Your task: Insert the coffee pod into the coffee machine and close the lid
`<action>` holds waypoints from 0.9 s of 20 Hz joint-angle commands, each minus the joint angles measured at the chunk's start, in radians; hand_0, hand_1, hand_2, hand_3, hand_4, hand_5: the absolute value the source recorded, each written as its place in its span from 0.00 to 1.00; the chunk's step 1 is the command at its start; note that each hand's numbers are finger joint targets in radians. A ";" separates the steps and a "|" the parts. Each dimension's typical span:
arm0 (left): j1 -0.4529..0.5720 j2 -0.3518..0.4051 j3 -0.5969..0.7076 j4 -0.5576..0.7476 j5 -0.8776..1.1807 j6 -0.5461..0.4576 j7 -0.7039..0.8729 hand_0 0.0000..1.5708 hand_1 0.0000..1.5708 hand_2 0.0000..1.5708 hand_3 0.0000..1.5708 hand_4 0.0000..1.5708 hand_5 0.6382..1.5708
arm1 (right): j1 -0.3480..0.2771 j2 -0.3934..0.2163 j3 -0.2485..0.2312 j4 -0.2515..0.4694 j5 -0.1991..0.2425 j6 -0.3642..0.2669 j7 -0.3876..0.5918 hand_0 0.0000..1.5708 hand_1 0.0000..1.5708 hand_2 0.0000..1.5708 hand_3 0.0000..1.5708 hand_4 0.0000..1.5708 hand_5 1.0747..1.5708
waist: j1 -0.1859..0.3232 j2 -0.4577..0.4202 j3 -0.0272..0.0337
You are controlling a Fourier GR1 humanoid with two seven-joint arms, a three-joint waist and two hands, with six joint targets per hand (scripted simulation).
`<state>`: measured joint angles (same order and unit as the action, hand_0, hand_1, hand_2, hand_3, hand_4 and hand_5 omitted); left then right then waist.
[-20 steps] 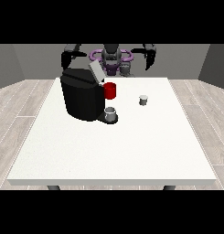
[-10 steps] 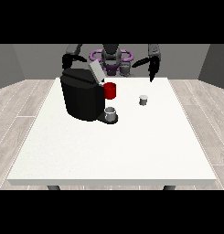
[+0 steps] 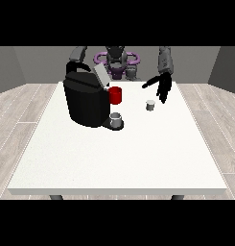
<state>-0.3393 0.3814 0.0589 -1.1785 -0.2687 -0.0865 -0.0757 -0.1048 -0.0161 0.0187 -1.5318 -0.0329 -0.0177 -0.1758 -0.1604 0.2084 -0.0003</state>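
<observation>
Now coffee pod [image 3: 150, 104] on table [image 3: 119, 153], just below spread fingers [image 3: 163, 92].

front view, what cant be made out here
- Robot hand at the view's left: hidden behind the coffee machine.
- Inside of the pod slot under the raised lid: too small to see.
- Coffee pod: too small for detail; the robot hand at the view's right hangs above it, apart.

hand at the view's left — hidden behind coffee machine [image 3: 86, 101]
</observation>
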 commanded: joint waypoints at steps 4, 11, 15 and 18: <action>-0.111 0.070 0.008 0.200 -0.109 0.025 -0.055 0.00 0.00 0.00 0.00 0.00 1.00 | -0.053 -0.016 -0.001 0.003 0.010 -0.002 0.055 0.00 0.00 0.00 0.00 0.33 1.00 | -0.038 0.084 -0.0003; -0.199 0.106 0.012 0.353 -0.146 -0.020 -0.065 0.00 0.00 0.00 0.00 0.00 1.00 | -0.110 -0.034 -0.062 0.068 0.005 -0.012 -0.026 0.00 0.00 0.00 0.00 0.27 1.00 | -0.031 0.141 0.0002; -0.230 0.121 -0.019 0.430 -0.195 -0.056 -0.103 0.00 0.00 0.00 0.00 0.00 1.00 | -0.109 -0.029 -0.035 0.063 0.026 -0.014 -0.014 0.00 0.00 0.00 0.00 0.20 1.00 | -0.028 0.124 0.0000; -0.312 0.110 -0.012 0.471 -0.213 -0.052 -0.023 0.00 0.00 0.00 0.00 0.00 1.00 | -0.151 -0.025 -0.035 0.085 0.037 -0.026 -0.011 0.00 0.00 0.00 0.00 0.21 1.00 | -0.056 0.149 0.0001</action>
<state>-0.5821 0.4976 0.0545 -0.7752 -0.4525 -0.1251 -0.1356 -0.2304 -0.0444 -0.0174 -1.4666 -0.0092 -0.0333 -0.1745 -0.2001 0.3412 0.0037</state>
